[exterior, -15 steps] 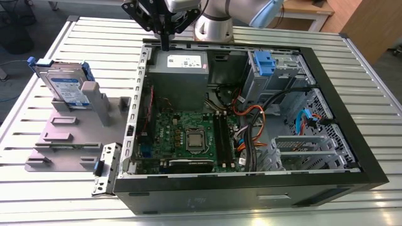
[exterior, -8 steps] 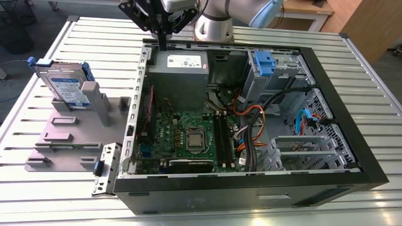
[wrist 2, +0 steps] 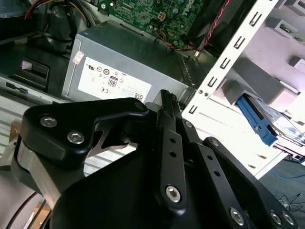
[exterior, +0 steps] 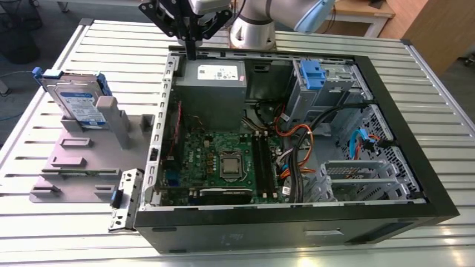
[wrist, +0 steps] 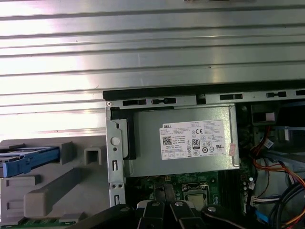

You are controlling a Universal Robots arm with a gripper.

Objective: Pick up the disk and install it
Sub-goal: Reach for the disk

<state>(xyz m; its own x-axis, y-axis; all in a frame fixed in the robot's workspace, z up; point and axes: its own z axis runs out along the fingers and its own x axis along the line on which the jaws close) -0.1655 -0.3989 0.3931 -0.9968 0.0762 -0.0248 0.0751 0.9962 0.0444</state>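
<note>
Silver disk [exterior: 78, 103] stands upright in a grey holder [exterior: 74, 161] at nine o'clock of the case [exterior: 297, 225] in the exterior view; the gripper [exterior: 191, 54] hangs at its eleven o'clock rim. Second wrist view: jaws clenched together, empty. First wrist view: disk [wrist: 28, 160] beside the case.

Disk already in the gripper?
No, the disk stands on edge in the grey holder outside the computer case, apart from the gripper near the power supply.
</note>
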